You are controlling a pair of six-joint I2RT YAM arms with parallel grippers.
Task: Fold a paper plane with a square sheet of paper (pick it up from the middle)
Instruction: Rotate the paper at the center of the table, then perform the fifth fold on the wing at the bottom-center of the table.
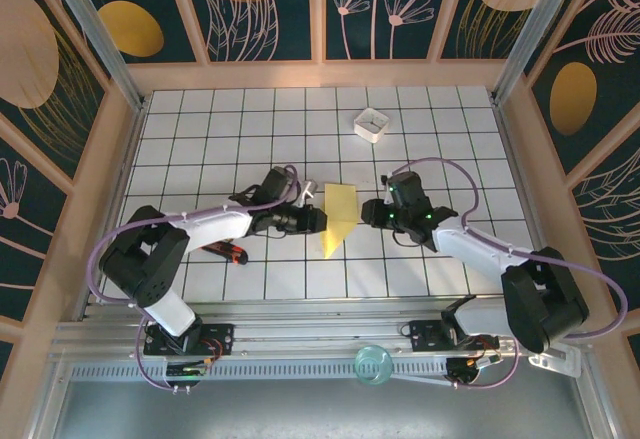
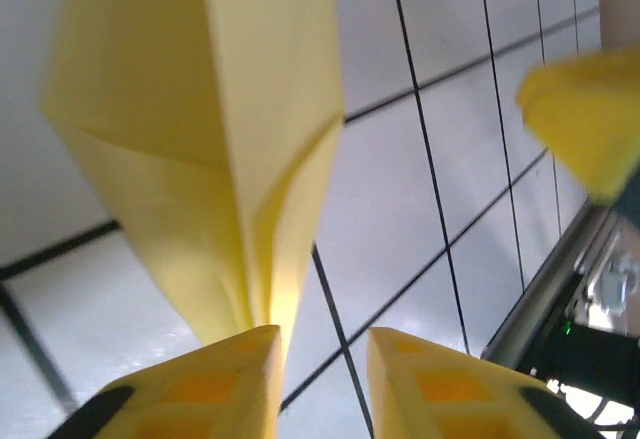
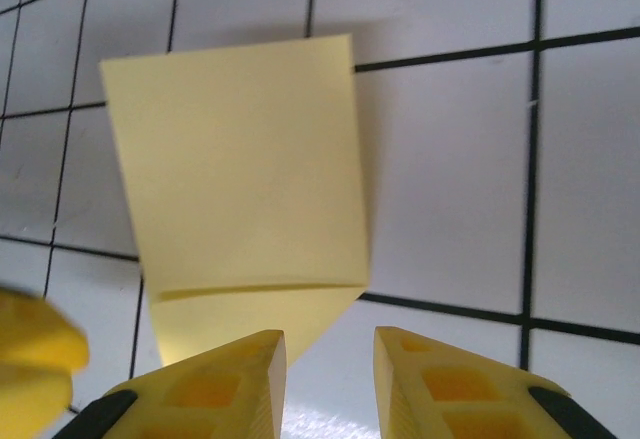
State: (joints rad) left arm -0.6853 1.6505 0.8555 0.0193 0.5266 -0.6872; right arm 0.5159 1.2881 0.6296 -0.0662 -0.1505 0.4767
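The yellow sheet of paper [image 1: 338, 216] lies folded on the white grid table, with a point toward the near edge and a square far end. My left gripper [image 1: 320, 220] is at its left edge and my right gripper [image 1: 366, 213] is just off its right edge. In the left wrist view the paper [image 2: 200, 109] narrows down to the tip of the left finger [image 2: 235, 369]; that gripper [image 2: 322, 334] is open, with only table in its gap. In the right wrist view the paper [image 3: 240, 159] lies ahead and to the left of the open right gripper [image 3: 330, 335].
A small white square box [image 1: 371, 124] sits at the back of the table. A red and black tool [image 1: 228, 251] lies under the left arm. A clear round object [image 1: 374, 363] rests on the front rail. Wooden walls [image 1: 110, 159] border the table.
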